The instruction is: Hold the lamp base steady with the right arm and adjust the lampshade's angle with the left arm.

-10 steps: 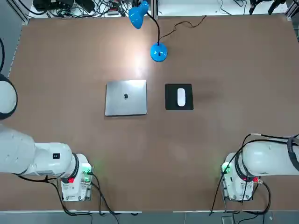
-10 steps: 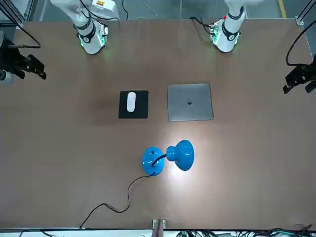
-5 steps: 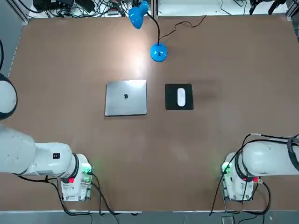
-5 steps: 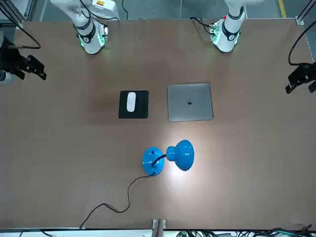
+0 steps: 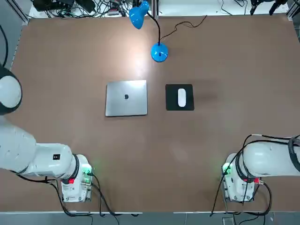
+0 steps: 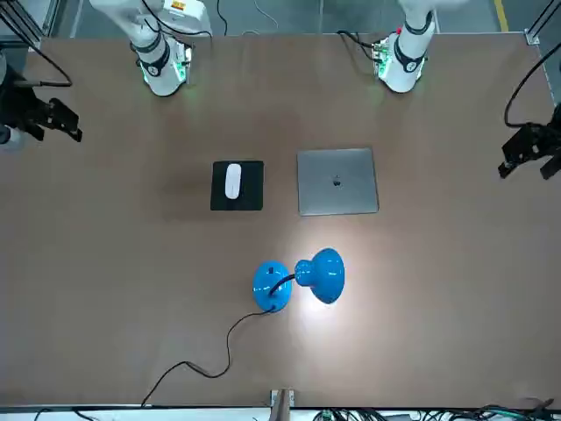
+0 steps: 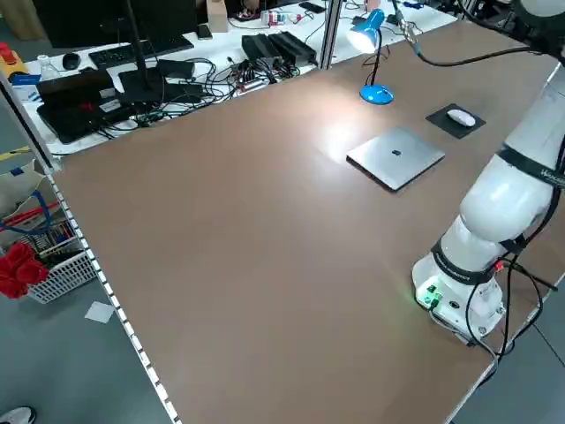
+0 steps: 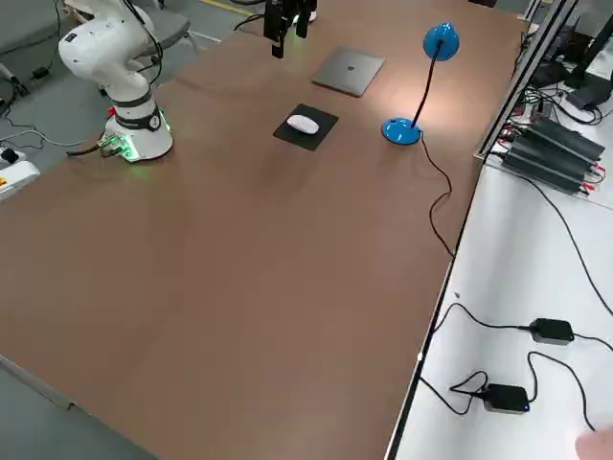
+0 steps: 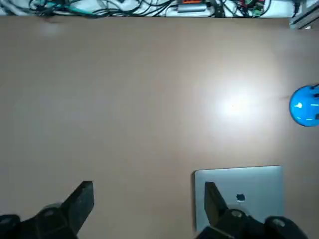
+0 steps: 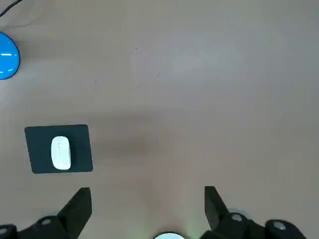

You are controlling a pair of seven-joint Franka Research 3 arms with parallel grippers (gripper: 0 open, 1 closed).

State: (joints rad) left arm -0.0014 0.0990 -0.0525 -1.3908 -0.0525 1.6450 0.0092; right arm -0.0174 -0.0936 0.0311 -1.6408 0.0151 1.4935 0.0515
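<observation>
Left wrist view: left gripper (image 9: 144, 199) fingers spread wide, nothing between them, hovering high above bare tabletop (image 9: 124, 99); closed silver laptop (image 9: 238, 195) just by one fingertip, lamp base (image 9: 304, 105) further off at the frame edge. Right wrist view: right gripper (image 10: 147, 204) fingers also spread apart and empty, above open tabletop, with white mouse (image 10: 61, 152) on black mousepad (image 10: 35, 149) off to one side and the lamp base beyond it. Front view: left gripper at 3 o'clock edge, right gripper at 9 o'clock edge, both well apart from the lamp. Top view: lamp base (image 5: 159, 52) sits at 12 o'clock on the tabletop, far from the arm bases; thin black stem curves up from it to the lampshade (image 5: 138, 16), which hangs toward 11 o'clock of the base, lit, bright patch on the tabletop beneath. Black cord (image 5: 183, 26) trails off toward 1 o'clock. Laptop and mousepad lie side by side mid-tabletop, at 6 o'clock of the lamp.
</observation>
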